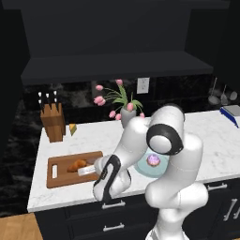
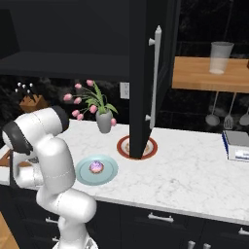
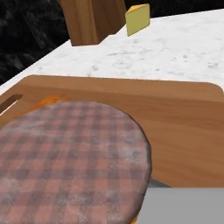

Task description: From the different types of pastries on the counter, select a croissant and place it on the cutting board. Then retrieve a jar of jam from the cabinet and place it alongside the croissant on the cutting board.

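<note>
- Left base view: you see the arm folded low over the counter (image 1: 93, 136), with the gripper (image 1: 90, 171) down on the flat brown wooden board (image 1: 61, 180). The golden crescent croissant (image 1: 77, 165) lies on the board, just beside the gripper. A wooden knife block (image 1: 52, 123) stands behind, and a cupcake (image 1: 153, 161) sits on a pale blue plate (image 1: 140, 168) to the right.
- Right base view: here you see a dark cabinet door (image 2: 146, 73) standing open over the marble worktop, a red-rimmed plate (image 2: 121, 146) behind it, and a grey vase (image 2: 104, 121) of pink flowers. The arm hides the board.
- Hand view: the jar (image 3: 70, 162) sits close under the hand. Its round lid is checked pink and grey like cloth, and it sits over the board's smooth wood grain. The lid hides most of the fingers, so you cannot tell whether the jaws clench the jar or have let go.
</note>
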